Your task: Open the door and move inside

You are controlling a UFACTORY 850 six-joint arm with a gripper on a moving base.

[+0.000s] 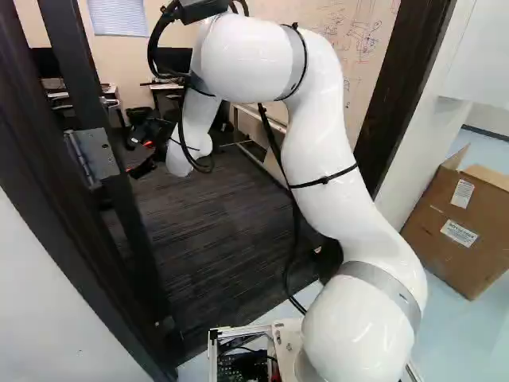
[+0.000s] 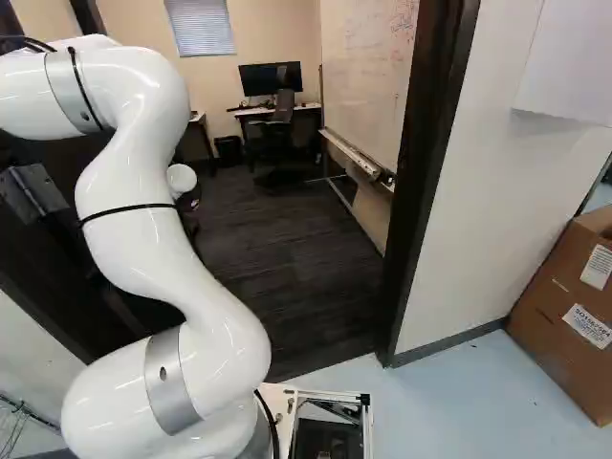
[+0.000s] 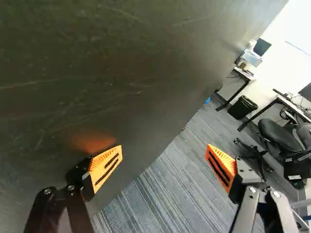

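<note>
Orange-padded fingers [image 3: 105,167] of the black gripper [image 3: 164,148] stand wide apart, one beside the smooth dark door [image 3: 121,73], open at the left edge of the dark doorframe [image 1: 48,191] in the left base view. Likely heavy, stiff, slick; best pushed near its free edge, far from the grey metal hinge [image 1: 97,153].

The arm [image 1: 330,159] is cut off atop the left base view, where the gripper [image 1: 138,157] is seen too small for detail. The door [image 3: 112,63] is cropped in the wrist view, the box [image 1: 453,231] in both base views.
</note>
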